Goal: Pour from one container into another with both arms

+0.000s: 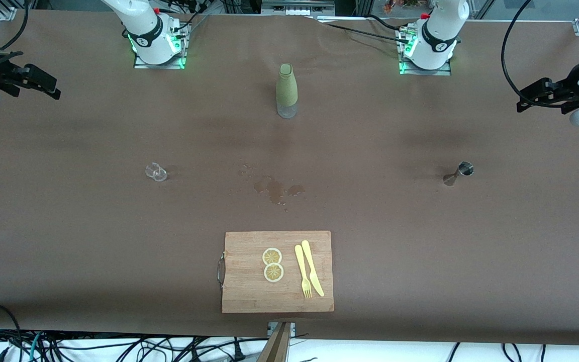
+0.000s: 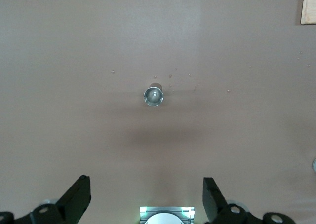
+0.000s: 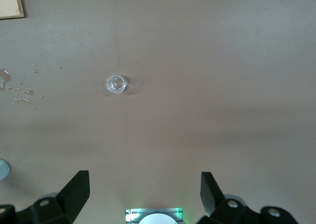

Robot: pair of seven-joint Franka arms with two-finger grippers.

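Note:
A small clear glass [image 1: 156, 172] stands on the brown table toward the right arm's end. A metal jigger [image 1: 459, 173] stands toward the left arm's end. Between the two bases stands a bottle [image 1: 286, 90] in a green sleeve. My left gripper [image 1: 528, 98] hangs high over its end of the table, open and empty. In the left wrist view the jigger [image 2: 153, 95] sits well below the left gripper [image 2: 146, 197]. My right gripper [image 1: 48, 85] hangs high over the other end, open and empty. The right wrist view shows the glass [image 3: 116, 84] far under the right gripper [image 3: 144, 189].
A wet spill [image 1: 275, 190] marks the table's middle. A wooden cutting board [image 1: 249, 296] nearer the front camera carries two lemon slices [image 1: 272, 264], a yellow fork [image 1: 303, 271] and a knife [image 1: 312, 267]. Cables lie along the table edges.

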